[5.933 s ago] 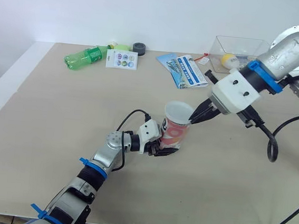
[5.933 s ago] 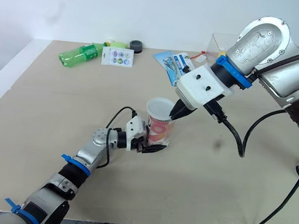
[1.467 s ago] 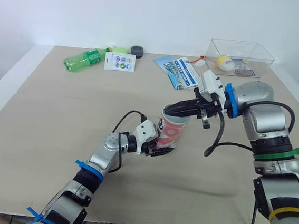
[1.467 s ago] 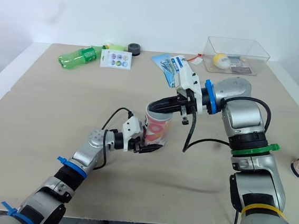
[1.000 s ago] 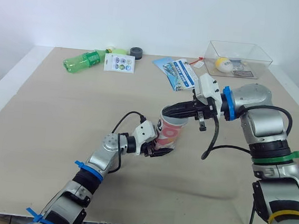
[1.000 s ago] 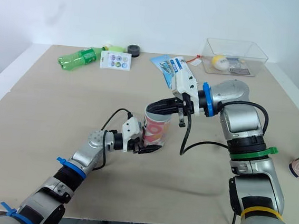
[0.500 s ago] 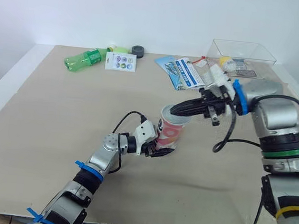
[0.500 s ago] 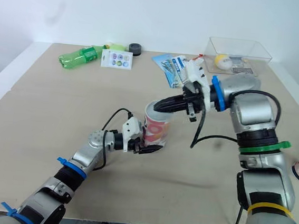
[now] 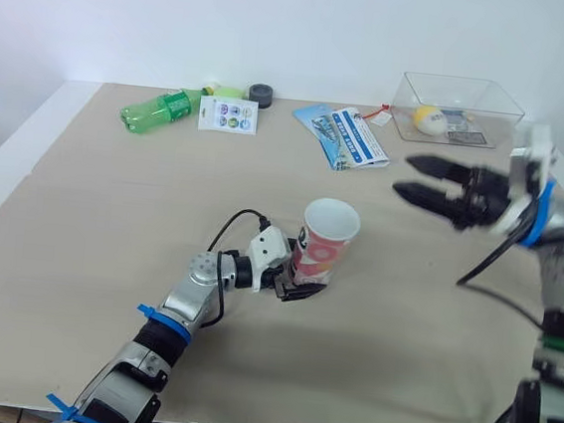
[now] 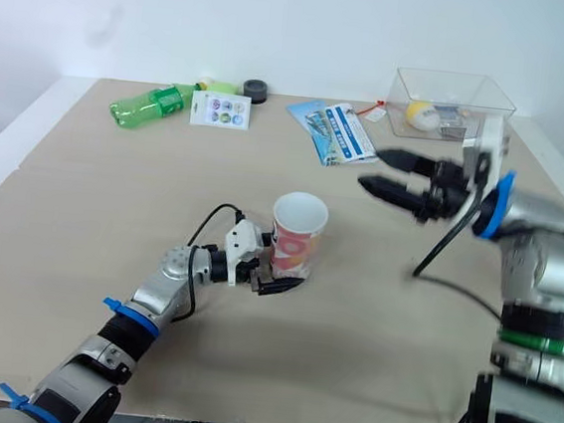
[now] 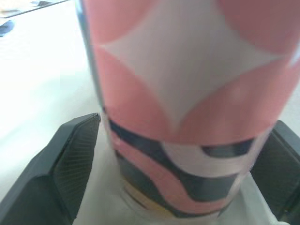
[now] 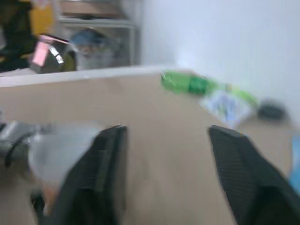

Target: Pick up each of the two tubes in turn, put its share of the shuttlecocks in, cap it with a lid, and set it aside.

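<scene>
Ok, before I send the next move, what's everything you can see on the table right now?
tube: one, pink and white, upright with its top open, mid-table
bottle: one, green, lying at the far left
card: one, white with coloured dots, beside the bottle
round cap: one, black, far edge
leaflet: one, blue and white, far centre
box: one, clear, far right corner
ball: one, yellow, inside the box
table: one, beige
left gripper: open around the tube's base
right gripper: open, empty, in the air right of the tube
</scene>
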Controlling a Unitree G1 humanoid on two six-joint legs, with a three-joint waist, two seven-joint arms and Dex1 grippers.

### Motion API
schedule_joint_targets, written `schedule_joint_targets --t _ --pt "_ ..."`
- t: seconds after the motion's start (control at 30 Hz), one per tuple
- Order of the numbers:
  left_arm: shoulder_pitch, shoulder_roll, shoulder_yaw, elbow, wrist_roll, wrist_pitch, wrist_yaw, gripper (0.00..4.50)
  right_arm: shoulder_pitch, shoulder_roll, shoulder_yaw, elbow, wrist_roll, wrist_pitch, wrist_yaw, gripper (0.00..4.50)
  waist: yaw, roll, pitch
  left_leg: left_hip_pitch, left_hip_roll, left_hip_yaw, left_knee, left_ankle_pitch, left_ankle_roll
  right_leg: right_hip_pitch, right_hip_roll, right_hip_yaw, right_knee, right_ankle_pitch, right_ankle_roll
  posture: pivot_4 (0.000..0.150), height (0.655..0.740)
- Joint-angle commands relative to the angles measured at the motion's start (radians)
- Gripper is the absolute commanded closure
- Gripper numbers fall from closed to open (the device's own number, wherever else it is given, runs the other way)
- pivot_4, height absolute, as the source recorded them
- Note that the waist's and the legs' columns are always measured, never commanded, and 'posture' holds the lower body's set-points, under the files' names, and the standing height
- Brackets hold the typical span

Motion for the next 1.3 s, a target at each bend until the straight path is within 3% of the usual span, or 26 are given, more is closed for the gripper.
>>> schedule_joint_targets --t 0.03,0.23,0.37,0.87,1.3 --pt "0.007 0.028 0.019 -0.026 -0.015 -0.013 -0.019 0.0 0.129 0.016 -0.025 -0.114 -0.028 -0.092 -0.057 0.03 -0.002 0.0 0.0 0.0 0.0 0.0 0.0 0.0 0.0 0.0 0.0 0.0 0.0 0.0 0.0 0.15 0.74" --pt "0.019 0.106 0.033 -0.067 -0.034 -0.022 -0.076 0.0 0.314 0.081 0.081 -0.172 -0.071 -0.168 -0.06 0.03 -0.011 0.0 0.001 0.002 0.0 0.0 0.0 0.0 0.0 0.001 0.001 0.0 0.0 0.001 0.0 0.15 0.74" --pt "0.037 0.148 0.036 -0.112 -0.042 -0.023 -0.109 0.0 0.347 0.125 0.164 -0.168 -0.098 -0.223 -0.05 0.03 -0.016 0.0 0.001 0.002 0.0 0.0 0.001 0.0 0.0 0.001 0.001 0.0 0.0 0.001 0.0 0.15 0.74" --pt "0.264 0.277 0.101 -0.572 -0.205 0.21 -0.092 0.0 0.207 0.253 0.312 0.075 -0.23 -0.427 -0.085 0.03 -0.022 -0.003 0.002 0.001 0.001 0.0 0.0 0.0 -0.001 0.001 0.001 0.0 0.0 0.001 -0.001 0.15 0.74" --pt "0.313 0.318 0.085 -0.629 -0.2 0.238 -0.064 0.0 0.115 0.309 0.359 0.209 -0.258 -0.505 -0.042 0.03 -0.024 -0.003 0.003 0.001 0.001 0.0 0.0 0.0 -0.001 0.001 0.001 0.0 0.0 0.001 -0.002 0.15 0.74"
